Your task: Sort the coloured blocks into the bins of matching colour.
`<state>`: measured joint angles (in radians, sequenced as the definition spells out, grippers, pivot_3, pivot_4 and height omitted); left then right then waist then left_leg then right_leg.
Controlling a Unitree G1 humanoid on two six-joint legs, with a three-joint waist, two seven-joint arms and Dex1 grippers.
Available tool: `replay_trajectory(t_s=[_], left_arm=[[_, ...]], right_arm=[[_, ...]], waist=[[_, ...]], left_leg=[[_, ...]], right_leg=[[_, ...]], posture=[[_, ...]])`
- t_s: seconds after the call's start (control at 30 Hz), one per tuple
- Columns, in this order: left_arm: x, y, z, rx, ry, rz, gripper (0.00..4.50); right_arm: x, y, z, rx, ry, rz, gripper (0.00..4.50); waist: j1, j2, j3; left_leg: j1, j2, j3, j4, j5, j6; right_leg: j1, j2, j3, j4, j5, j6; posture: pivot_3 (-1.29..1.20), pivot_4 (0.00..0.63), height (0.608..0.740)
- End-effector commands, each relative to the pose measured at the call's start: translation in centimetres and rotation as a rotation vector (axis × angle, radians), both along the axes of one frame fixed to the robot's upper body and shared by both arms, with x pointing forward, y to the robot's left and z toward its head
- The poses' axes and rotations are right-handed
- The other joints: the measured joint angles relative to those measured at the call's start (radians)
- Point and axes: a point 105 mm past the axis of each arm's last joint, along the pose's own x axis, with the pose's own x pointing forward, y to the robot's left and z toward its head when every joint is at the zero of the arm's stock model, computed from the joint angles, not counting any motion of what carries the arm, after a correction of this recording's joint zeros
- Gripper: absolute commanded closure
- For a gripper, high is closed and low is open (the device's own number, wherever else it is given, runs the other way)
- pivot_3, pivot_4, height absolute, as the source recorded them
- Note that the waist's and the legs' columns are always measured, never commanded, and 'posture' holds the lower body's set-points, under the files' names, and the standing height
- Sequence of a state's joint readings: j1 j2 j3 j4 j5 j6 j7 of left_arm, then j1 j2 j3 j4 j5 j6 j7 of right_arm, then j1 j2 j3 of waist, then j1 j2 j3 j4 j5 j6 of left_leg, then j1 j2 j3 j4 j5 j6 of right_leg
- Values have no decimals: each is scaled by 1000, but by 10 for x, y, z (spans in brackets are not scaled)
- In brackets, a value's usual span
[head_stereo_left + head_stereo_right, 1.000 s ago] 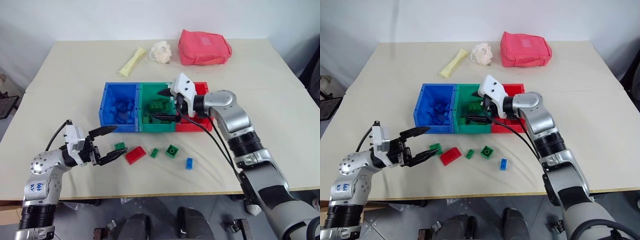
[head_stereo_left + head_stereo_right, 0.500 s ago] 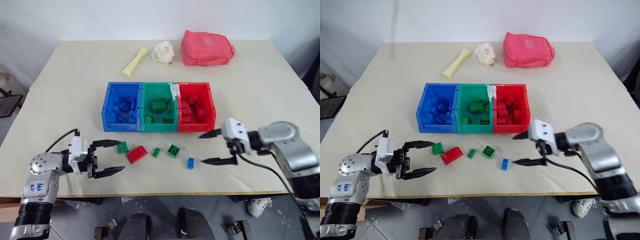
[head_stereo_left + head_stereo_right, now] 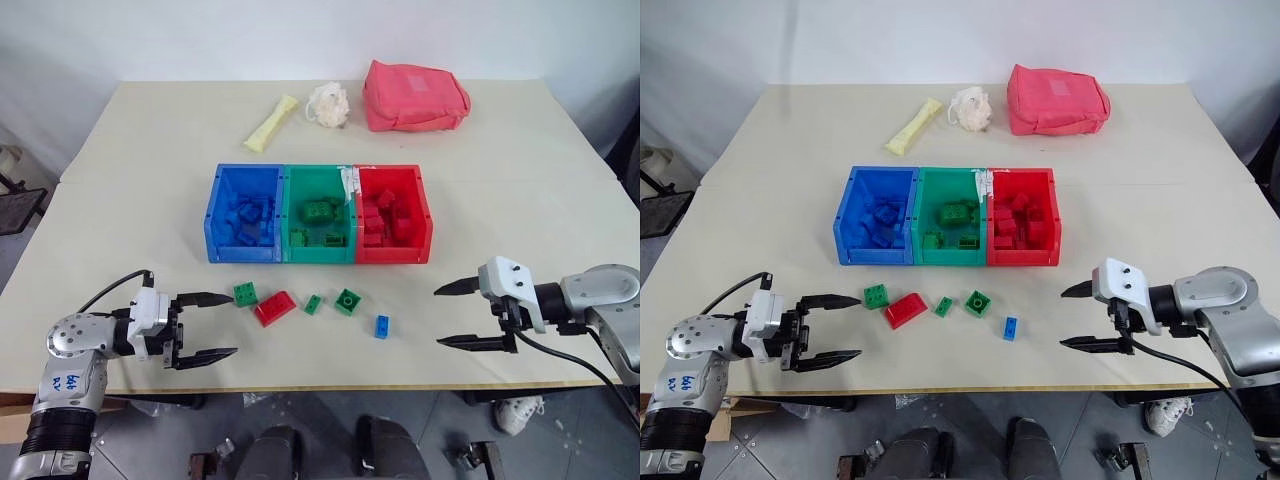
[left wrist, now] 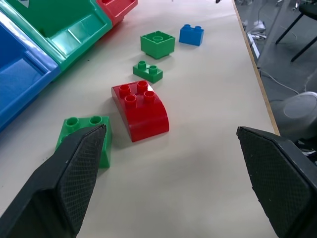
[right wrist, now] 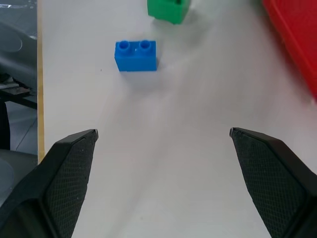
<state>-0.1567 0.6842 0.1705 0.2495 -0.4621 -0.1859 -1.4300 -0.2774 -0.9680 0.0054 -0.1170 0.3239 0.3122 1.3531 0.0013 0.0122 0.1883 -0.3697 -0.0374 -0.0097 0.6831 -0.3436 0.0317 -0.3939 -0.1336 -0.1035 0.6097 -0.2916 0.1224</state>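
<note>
Both my jaws hang wide open and empty near the counter's near edge; most blocks sit sorted in the bins, while five blocks, three green, one red, one blue, lie just nearer, unsorted.

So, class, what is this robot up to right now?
It is sorting toy blocks by colour. The blue bin, green bin and red bin already hold matching blocks. Five lie loose on the table: three green blocks, one red block and one blue block. The left gripper and right gripper hang open and empty at either end of that row.
</note>
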Motion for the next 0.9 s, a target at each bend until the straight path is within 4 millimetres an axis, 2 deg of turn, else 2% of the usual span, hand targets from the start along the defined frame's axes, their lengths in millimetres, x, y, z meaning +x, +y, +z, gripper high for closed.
replay_trajectory(t_s=[0.03,0.17,0.4,0.53,0.73,0.9], left_arm=[[1,-5,8,-17,-48,-6,0],[0,-11,12,-45,-61,4,0],[-7,-17,14,-59,-65,6,0],[-12,-18,16,-71,-64,19,0],[-14,-18,16,-87,-62,51,0],[-9,-19,22,-114,-79,87,0]], right_arm=[[2,23,1,25,-17,41,32],[9,51,-13,45,-7,66,32],[19,71,-32,11,-6,81,32],[15,74,-33,17,9,104,946],[13,75,-26,21,-17,113,2971],[14,84,-13,58,-47,140,3039]], waist=[[0,0,0],[-2,0,0],[-1,0,0],[-2,0,0],[-1,0,0],[-1,0,0]], left_leg=[[0,0,0,0,0,0],[0,0,0,0,0,0],[-1,-2,-2,0,0,0],[0,-1,-3,0,0,0],[0,-1,-3,0,0,0],[0,-1,-3,0,0,0]], right_leg=[[0,0,0,0,0,0],[0,0,1,0,0,0],[0,0,1,0,0,0],[1,0,1,0,0,0],[1,0,0,0,0,0],[1,0,1,0,0,0]], posture=[[0,150,740],[0,150,740],[0,150,740],[0,150,740],[0,150,740],[0,150,740]])
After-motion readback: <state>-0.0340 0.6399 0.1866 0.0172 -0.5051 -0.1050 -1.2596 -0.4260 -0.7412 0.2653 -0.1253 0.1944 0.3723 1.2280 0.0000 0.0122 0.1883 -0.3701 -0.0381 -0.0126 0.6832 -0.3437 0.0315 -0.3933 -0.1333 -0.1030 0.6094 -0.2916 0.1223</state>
